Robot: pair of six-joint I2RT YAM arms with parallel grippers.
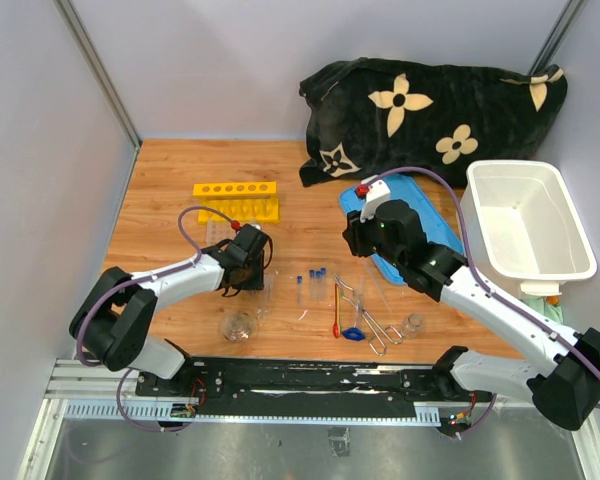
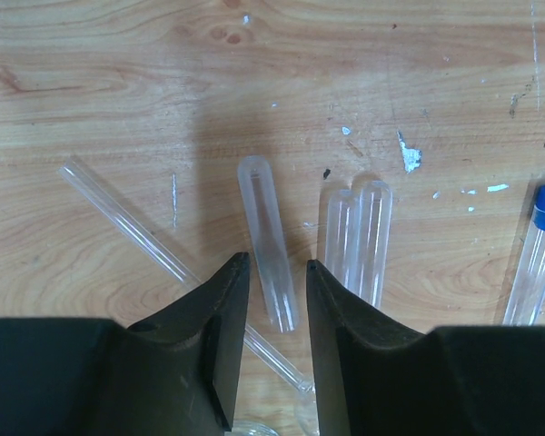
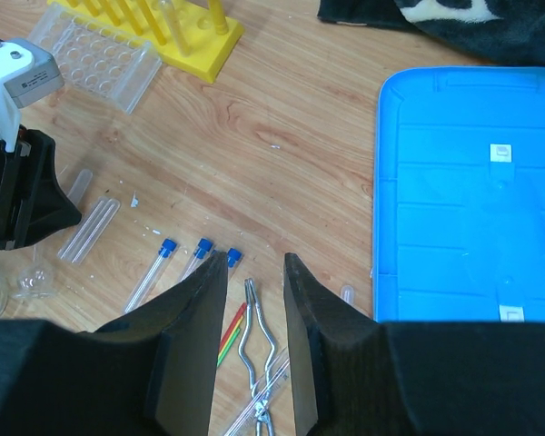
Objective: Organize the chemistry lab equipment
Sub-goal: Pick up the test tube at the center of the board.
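Observation:
My left gripper (image 2: 276, 262) is low over the wood, open, its jaws standing on either side of a clear uncapped test tube (image 2: 265, 236) that lies flat. Two more clear tubes (image 2: 359, 236) lie side by side just to the right, and a thin glass rod (image 2: 127, 222) runs slantwise to the left. From above, the left gripper (image 1: 248, 272) is in front of the yellow tube rack (image 1: 236, 200). My right gripper (image 3: 254, 256) hangs open and empty above the metal tongs (image 3: 254, 336) and the red-handled spatula (image 3: 229, 331). Blue-capped tubes (image 3: 163, 259) lie to their left.
A blue lid (image 3: 472, 182) lies right of the right gripper, with the white tub (image 1: 530, 215) beyond it. The black flowered cloth (image 1: 430, 110) is heaped at the back. A clear well plate (image 3: 91, 59) sits by the rack. A small flask (image 1: 239, 325) and a small beaker (image 1: 412, 323) stand near the front edge.

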